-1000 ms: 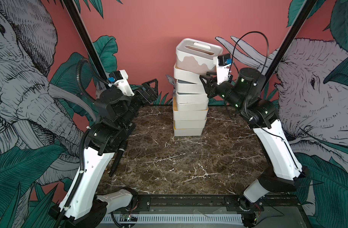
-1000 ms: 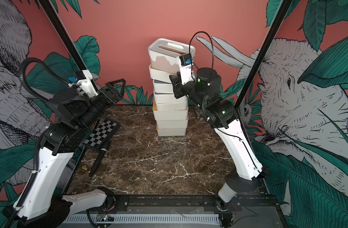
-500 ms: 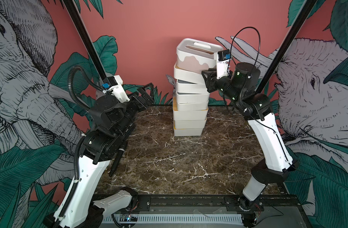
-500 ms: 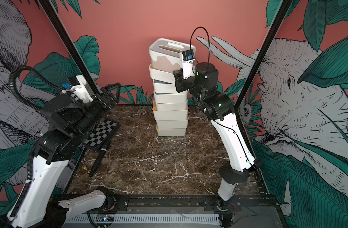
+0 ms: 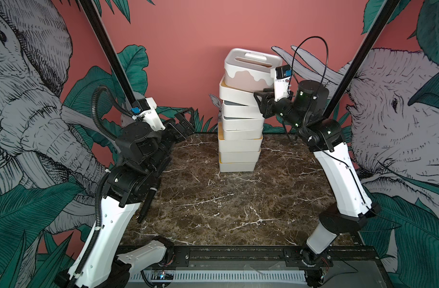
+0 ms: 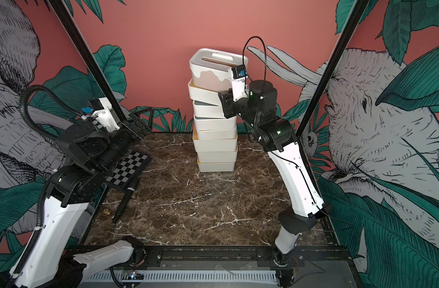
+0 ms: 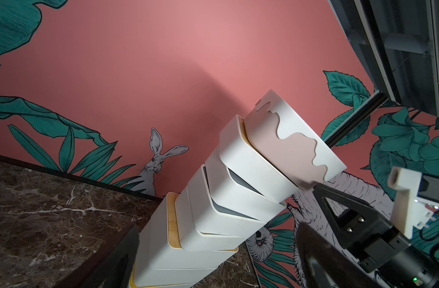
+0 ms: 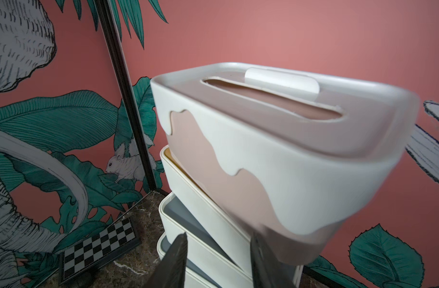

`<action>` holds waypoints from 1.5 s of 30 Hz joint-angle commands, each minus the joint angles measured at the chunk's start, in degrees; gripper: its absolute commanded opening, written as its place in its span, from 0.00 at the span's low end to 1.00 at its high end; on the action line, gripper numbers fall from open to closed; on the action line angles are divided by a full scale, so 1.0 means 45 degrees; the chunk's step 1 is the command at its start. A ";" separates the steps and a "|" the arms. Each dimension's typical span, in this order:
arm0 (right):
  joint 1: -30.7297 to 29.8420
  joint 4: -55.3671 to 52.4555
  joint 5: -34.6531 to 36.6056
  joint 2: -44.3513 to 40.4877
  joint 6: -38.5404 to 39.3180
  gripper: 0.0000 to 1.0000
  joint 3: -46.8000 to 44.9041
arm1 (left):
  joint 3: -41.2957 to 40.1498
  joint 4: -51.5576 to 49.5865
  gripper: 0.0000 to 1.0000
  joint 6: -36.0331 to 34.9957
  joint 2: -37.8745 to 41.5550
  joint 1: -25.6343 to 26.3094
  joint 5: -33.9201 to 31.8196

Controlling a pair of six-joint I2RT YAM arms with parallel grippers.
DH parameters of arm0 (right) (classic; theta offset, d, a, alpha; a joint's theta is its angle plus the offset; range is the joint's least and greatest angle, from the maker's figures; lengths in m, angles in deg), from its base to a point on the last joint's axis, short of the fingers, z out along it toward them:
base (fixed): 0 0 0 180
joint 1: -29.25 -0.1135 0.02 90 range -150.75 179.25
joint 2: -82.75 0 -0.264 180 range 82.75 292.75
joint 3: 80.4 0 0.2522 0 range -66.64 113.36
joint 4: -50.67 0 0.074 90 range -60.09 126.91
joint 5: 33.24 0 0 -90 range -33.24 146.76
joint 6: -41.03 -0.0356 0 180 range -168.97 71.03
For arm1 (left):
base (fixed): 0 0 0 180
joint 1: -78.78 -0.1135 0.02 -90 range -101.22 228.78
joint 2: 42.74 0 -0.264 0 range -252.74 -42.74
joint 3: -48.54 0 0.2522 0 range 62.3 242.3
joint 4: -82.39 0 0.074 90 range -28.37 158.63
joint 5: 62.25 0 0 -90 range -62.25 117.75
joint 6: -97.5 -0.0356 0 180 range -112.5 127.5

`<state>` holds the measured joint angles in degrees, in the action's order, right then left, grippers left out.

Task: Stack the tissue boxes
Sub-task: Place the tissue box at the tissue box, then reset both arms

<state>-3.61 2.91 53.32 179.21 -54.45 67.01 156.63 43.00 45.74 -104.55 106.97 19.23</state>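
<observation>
8 boxes stand stacked at the table's rear; the right gripper, jaws newly parted, sits at the pink box's corner. The left gripper, spread, has drawn back. Lower lids hidden.

Open room over tabletop before tall tissue-box stack

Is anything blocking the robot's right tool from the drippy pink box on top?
No, nothing visible is in the way. The right tool is right beside the lower corner of the drippy pink box, which sits on top of the stack.
</observation>
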 commanded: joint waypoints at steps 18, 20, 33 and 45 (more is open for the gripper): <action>0.1268 -0.0516 0.4749 -0.7641 -0.0228 0.99 -0.8769 | -0.4316 -0.1616 1.00 -0.4987 0.1798 -0.0073 -0.3657; 0.1881 0.0462 0.5681 -0.8113 -0.0512 0.99 -1.0764 | -0.6747 0.0248 0.99 -0.4871 0.2219 -0.0072 -0.5115; 0.6246 1.0387 0.5229 -0.7545 -0.1691 0.99 -2.1541 | -1.2582 0.9306 0.99 -0.6976 -0.2816 -0.0815 -1.2087; 0.7213 1.4984 0.3398 -0.3990 0.0311 0.99 -2.3676 | -1.3772 1.5360 1.00 -0.9322 -0.5148 -0.3062 -0.5618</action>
<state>28.24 60.41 72.79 159.93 -55.39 -38.45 96.21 101.03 6.72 -127.63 95.80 -14.71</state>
